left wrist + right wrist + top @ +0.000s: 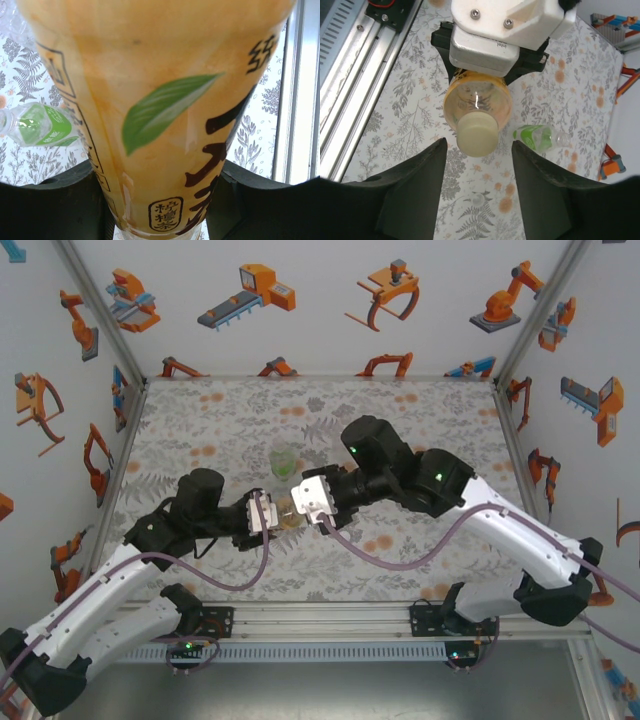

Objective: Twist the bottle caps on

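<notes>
Left gripper (272,514) clamps the yellow-orange bottle (477,97) tilted above the table (420,420), nearer upright, cap end up. Its pale yellow cap (477,132) points right into the right gripper (479,142), whose fingers stand apart, not touching it. Farther back, the green-tinted bottle (536,137) lies on its side.

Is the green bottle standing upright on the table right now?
No, the green bottle lies on its side on the table, with its neck pointing sideways in the right wrist view.

Orange bottle (479,97), pale-yellow cap (477,134)
</notes>
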`<move>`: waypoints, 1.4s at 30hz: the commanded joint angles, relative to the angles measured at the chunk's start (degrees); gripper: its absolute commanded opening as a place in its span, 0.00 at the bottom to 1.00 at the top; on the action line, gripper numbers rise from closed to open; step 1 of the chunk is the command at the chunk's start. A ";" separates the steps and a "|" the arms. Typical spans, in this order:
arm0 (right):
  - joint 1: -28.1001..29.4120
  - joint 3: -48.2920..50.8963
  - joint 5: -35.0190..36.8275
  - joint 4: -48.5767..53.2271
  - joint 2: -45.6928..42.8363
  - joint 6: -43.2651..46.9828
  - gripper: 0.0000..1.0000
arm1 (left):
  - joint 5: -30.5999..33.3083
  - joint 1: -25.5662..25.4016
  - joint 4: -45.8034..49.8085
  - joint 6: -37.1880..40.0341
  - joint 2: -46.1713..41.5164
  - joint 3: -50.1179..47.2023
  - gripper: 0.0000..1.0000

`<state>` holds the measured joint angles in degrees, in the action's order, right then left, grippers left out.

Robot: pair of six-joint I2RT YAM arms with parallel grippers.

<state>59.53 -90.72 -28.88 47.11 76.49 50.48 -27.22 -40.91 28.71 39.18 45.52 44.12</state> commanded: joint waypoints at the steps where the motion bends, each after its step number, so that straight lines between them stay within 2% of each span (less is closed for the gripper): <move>1: 0.81 -1.92 -3.11 0.90 0.52 1.93 0.49 | -2.07 -0.19 0.12 0.02 -0.20 1.07 0.00; 6: 1.26 -1.29 -2.94 0.33 0.64 1.77 0.47 | -2.32 -0.17 0.12 -0.02 -0.06 1.15 0.00; 16: 1.59 -1.73 -3.24 0.49 1.20 1.47 0.31 | -2.31 -0.15 0.12 -0.02 0.04 1.23 0.00; 19: 1.55 -1.86 -3.37 0.49 1.32 0.63 0.18 | -2.32 -0.14 0.07 0.00 0.06 1.23 0.00; 21: 1.60 -1.92 -3.31 0.49 1.51 -0.81 0.01 | -2.16 -0.22 0.12 0.02 0.01 1.23 0.00; 27: 1.55 0.74 -1.62 -2.75 0.86 -16.52 0.00 | -0.54 -0.21 0.12 -0.07 -0.79 1.15 0.00; 34: 1.57 9.91 -0.39 -16.26 -2.68 -44.46 0.00 | 4.68 -0.18 -0.25 -0.92 -1.49 1.23 0.00; 42: 1.73 10.15 11.10 -17.32 -2.27 -70.33 0.00 | 7.28 -0.18 -0.85 -1.42 -2.62 1.02 0.00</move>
<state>60.34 -81.28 -20.51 30.96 73.80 -2.52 -22.44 -41.23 32.56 39.11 43.64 44.12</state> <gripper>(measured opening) 0.358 0.548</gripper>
